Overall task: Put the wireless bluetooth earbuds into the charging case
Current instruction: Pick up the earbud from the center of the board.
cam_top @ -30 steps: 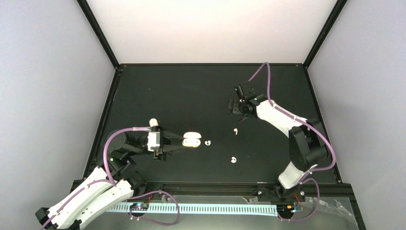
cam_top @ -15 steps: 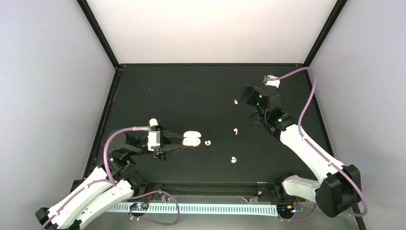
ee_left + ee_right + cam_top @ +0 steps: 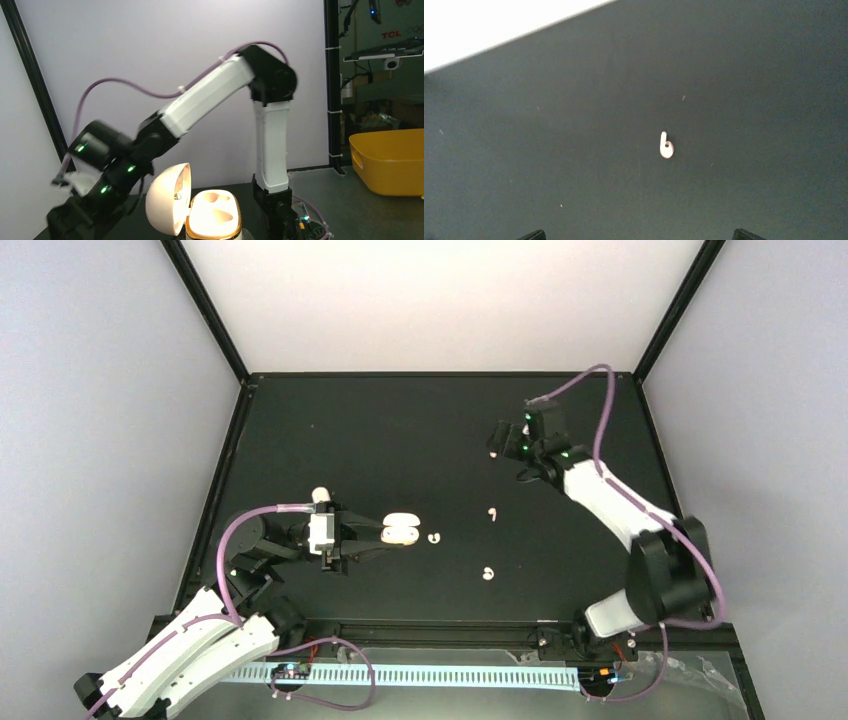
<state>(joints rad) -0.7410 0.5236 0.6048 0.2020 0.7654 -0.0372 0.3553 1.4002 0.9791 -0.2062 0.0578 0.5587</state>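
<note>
**Top view:** high above the 6 o'clock edge, looking down on the whole table.
**Left wrist:** low, close behind the open charging case, facing 3 o'clock toward the right arm; both also appear overhead.
**Right wrist:** near, looking straight down on one earbud.

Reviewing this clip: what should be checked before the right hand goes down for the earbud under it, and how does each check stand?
1. Charging case lid open, both sockets empty: ok.
2. Left hand shut on the case: ok.
3. Right hand open: ok.
4. Stemmed earbud lying free, roughly centred ahead of the right fingertips: ok.
5. Right hand low enough to close on it: not yet.
</note>
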